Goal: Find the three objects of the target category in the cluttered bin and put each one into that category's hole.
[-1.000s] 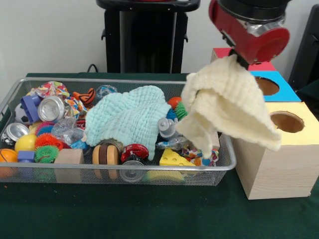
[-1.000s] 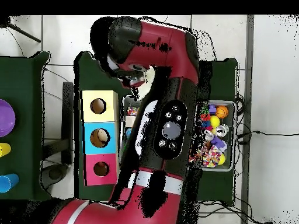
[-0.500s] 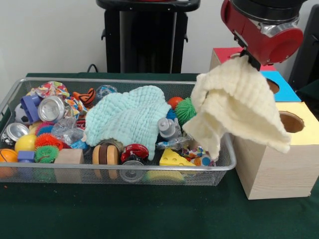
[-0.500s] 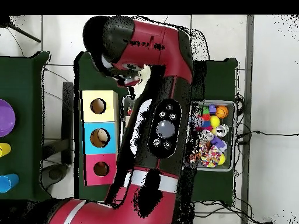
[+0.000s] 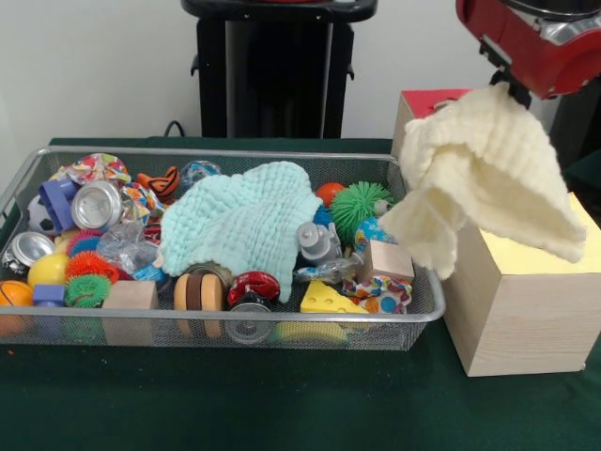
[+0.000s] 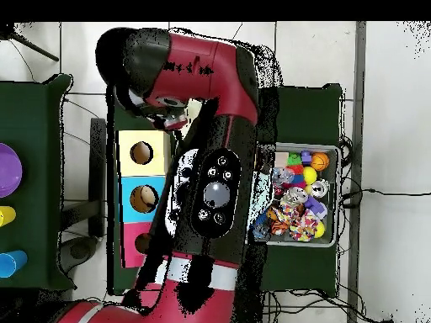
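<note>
A cream waffle cloth (image 5: 479,178) hangs from my gripper (image 5: 508,86), which is shut on its top fold at the upper right of the front view. The cloth dangles over the wooden sorting box (image 5: 516,310), covering the blue section and much of the yellow top (image 5: 531,256); the red section (image 5: 427,101) shows behind. A mint cloth (image 5: 239,221) lies spread over the toys in the wire bin (image 5: 235,321). In the overhead view my arm (image 6: 210,168) hides the gripper and the cloth, beside the yellow hole (image 6: 141,153) and blue hole (image 6: 144,198).
The bin holds a green spiky ball (image 5: 360,202), a yellow cheese wedge (image 5: 324,299), metal cans (image 5: 94,204), wooden blocks (image 5: 129,296) and several small toys. The box stands close against the bin's right end. In the overhead view the arm hides half of the bin (image 6: 339,198).
My gripper has carried the cream cloth rightward and slightly up, from over the bin's right end to over the box. The green spiky ball and a wooden block are now uncovered.
</note>
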Robot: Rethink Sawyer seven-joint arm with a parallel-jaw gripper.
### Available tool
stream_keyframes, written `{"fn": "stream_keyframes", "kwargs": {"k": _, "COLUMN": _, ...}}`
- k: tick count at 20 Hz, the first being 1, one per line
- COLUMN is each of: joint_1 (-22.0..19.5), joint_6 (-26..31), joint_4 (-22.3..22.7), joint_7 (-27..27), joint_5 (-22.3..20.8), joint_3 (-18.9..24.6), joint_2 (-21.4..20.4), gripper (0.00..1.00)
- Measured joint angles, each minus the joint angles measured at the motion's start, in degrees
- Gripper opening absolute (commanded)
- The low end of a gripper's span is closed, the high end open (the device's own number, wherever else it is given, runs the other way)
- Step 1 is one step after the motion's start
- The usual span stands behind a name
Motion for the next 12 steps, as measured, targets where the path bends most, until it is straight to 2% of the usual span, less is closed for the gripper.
{"fn": "stream_keyframes", "kwargs": {"k": 5, "joint_1": 2.2, "joint_6": 0.0, "joint_4": 2.4, "joint_7": 0.0, "joint_5": 0.0, "joint_3": -0.1, "joint_2": -1.5, "gripper": 0.0}}
{"fn": "stream_keyframes", "kwargs": {"k": 12, "joint_1": 3.3, "joint_6": 0.0, "joint_4": 3.8, "joint_7": 0.0, "joint_5": 0.0, "joint_3": -0.1, "joint_2": -2.4, "gripper": 0.0}}
